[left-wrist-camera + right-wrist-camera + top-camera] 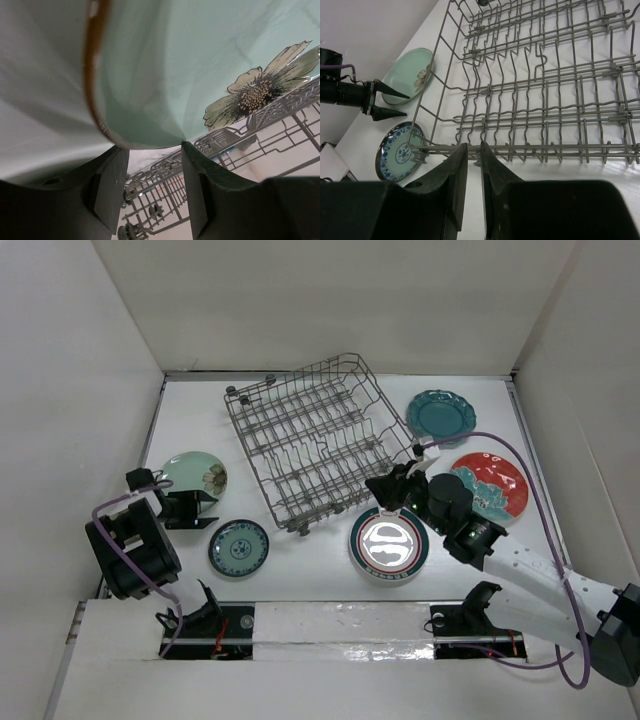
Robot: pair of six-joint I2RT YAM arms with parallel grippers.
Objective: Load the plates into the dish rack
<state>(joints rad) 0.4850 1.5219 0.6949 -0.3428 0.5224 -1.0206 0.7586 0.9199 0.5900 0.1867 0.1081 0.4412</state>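
Top external view: five plates lie on the table (320, 575) around the dish rack (300, 430), and none is inside it.
Progress: as a judgement, loading has barely begun; nothing is racked and all five plates are left to go in.
Pale green plate (195, 472): left of the rack; round, with a glossy glaze, a pale flower painted off-centre and a thin brown line on the rim.
Small white plate (238, 548): blue pattern, flat on the near side, near the green one but apart from it.
Ringed plate (389, 543): white with red and dark rings, in front of the rack's near right corner, its glaze catching a bright glare.
Scalloped teal plate (441, 414): wavy edge, right of the rack towards the far side.
Floral plate (497, 478): red and teal, right of the rack, partly hidden by the right arm.
Rack build: thin grey wire basket set askew, with rows of wavy upright tines and small black wheels.
Left gripper (408, 104): dark tapered fingers spread, with the green plate's rim at the mouth between the tips; no squeeze visible.
Right gripper (473, 146): fingers pressed nearly together above the rack, pinching nothing.
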